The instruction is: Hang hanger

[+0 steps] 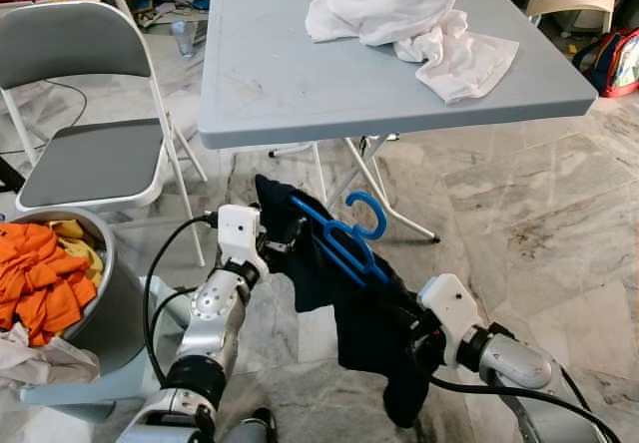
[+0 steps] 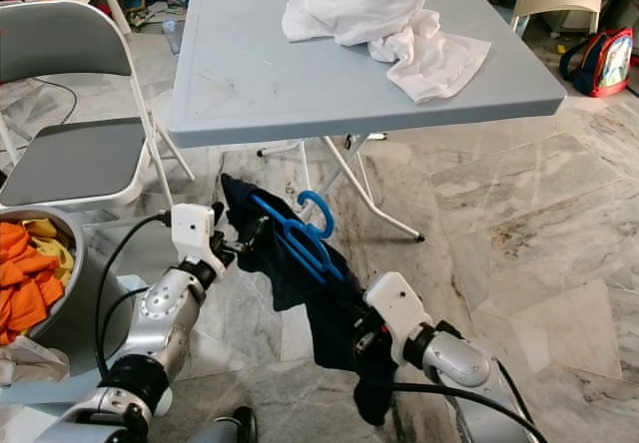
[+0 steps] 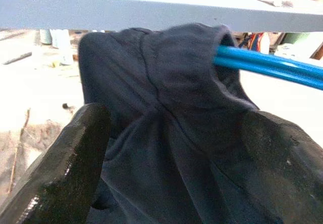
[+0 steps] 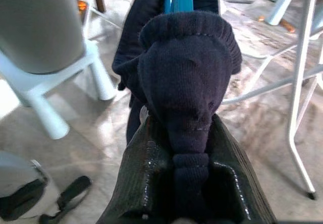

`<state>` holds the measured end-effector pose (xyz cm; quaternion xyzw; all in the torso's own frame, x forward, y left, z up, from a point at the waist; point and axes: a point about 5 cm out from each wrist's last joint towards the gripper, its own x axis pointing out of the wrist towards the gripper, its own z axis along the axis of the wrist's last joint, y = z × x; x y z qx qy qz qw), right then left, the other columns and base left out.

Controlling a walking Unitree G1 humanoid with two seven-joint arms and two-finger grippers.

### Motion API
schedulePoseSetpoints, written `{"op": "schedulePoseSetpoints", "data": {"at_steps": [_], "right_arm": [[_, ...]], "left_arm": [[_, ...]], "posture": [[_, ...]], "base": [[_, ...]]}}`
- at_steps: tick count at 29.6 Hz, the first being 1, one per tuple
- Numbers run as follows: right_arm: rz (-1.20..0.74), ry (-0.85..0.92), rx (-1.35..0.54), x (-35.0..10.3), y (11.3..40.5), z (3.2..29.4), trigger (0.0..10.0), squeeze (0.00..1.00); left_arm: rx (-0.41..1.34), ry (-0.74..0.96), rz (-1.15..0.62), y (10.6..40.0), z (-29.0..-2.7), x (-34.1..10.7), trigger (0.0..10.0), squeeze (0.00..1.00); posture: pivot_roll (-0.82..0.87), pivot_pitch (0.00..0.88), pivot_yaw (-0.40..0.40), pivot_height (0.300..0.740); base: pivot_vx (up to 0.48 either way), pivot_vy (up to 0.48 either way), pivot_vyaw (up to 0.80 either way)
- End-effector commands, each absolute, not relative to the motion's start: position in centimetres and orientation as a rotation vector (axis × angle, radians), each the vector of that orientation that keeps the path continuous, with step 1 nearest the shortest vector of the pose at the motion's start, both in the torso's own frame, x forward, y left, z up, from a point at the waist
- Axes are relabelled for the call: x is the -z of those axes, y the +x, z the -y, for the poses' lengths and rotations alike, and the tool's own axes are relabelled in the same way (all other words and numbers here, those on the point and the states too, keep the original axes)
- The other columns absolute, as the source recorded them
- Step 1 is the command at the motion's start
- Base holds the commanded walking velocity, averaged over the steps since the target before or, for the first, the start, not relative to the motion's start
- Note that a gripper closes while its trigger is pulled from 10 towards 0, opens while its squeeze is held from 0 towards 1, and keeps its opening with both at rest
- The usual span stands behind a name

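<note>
The left end effector has its two fingers spread around one shoulder of a dark garment, cloth bunched between them, while the right end effector is clamped on the other bunched end, both held low in front of the near edge of the grey surface. White cloths lie on the far right of that surface; a folding chair stands at left, with a tub of orange laundry nearer. The garment is draped over a blue hanger, its hook pointing up between the two arms. The dressing step looks nearly finished; next, the robot probably must seat the shoulders fully, then carry the hook to a rail.
</note>
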<state>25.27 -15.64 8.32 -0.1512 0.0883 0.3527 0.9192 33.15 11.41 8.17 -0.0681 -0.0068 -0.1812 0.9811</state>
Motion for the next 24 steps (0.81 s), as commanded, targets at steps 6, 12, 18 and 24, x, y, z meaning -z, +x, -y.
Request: {"op": "schedulePoseSetpoints", "data": {"at_steps": [6,12,18,24], "right_arm": [[-0.128,-0.309,-0.724,-9.1,25.8,14.8,10.0,0.0],[-0.124,-0.308,-0.74,-9.1,25.9,14.5,10.0,0.0],[-0.143,-0.29,-0.815,-9.2,25.1,14.3,10.0,0.0],[-0.157,-0.283,-0.84,-9.3,24.6,14.6,10.0,0.0]], "left_arm": [[0.407,-0.145,0.006,32.3,-10.7,-7.8,10.0,0.0],[0.412,-0.161,0.013,32.4,-10.3,-8.1,10.0,0.0],[0.359,-0.153,0.039,33.4,-11.2,-9.1,10.0,0.0],[0.293,-0.117,0.035,34.0,-12.6,-9.2,0.0,0.0]], "posture": [[-0.02,0.209,0.023,0.74],[-0.01,0.205,0.024,0.74],[-0.02,0.202,0.024,0.74],[-0.03,0.203,0.026,0.74]], "base": [[0.0,0.0,0.0],[0.0,0.0,0.0],[0.0,0.0,0.0],[0.0,0.0,0.0]]}}
